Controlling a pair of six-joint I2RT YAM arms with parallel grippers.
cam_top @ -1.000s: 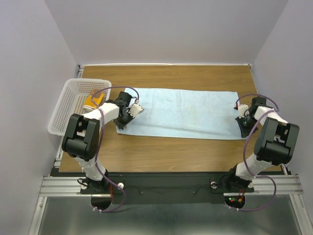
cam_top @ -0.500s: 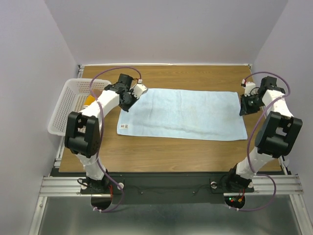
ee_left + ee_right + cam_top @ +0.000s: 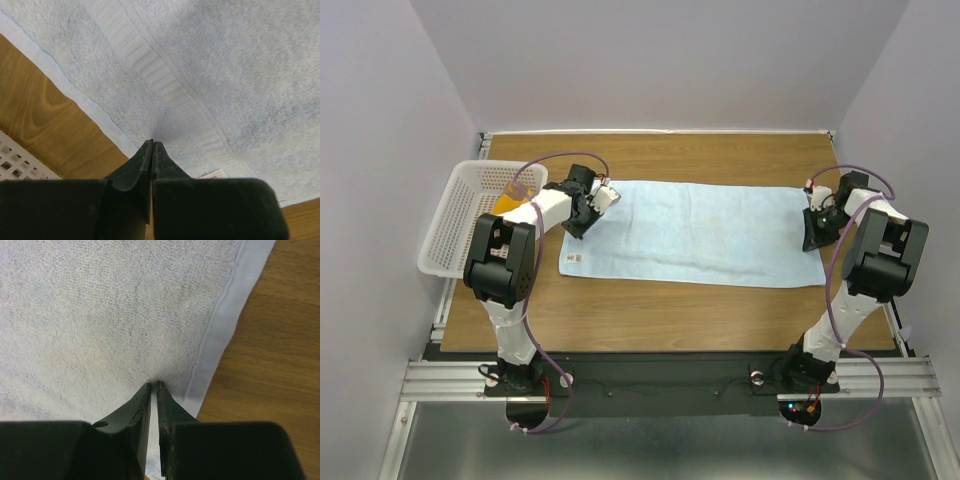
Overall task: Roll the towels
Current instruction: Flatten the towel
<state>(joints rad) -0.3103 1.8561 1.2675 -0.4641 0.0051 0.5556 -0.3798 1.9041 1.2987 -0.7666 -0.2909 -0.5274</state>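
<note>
The left gripper (image 3: 152, 142) has its two fingers closed flat together, tips down on the light blue towel (image 3: 695, 230) just inside its left short hem. The cloth puckers slightly at the tips, but I cannot tell whether any fold is caught between them. The right gripper (image 3: 154, 384) is likewise closed, with only a hairline slit between its fingers. It rests on the same towel just inside the right short hem, and it is again unclear whether it pinches cloth or merely presses it.

From each gripper the towel stretches away toward the other arm. Its long axis runs left to right across the bench (image 3: 670, 300), and it lies flat and fully spread, with one gripper at each short end. Neither arm is nearer; each touches its own end, roughly midway along that edge. A roll would, I judge, have to travel along this long axis, starting from one short end and heading toward the opposite gripper.

One small white label (image 3: 574, 258) sits at the towel's near left corner, just beside the left gripper.

Beyond the left end, apart from the blue towel, stands one white perforated basket (image 3: 455, 225). Inside it a mustard-yellow towel (image 3: 510, 205) shows only partly.

The count is two towels, one spread and one in the basket, plus one basket and two grippers.
</note>
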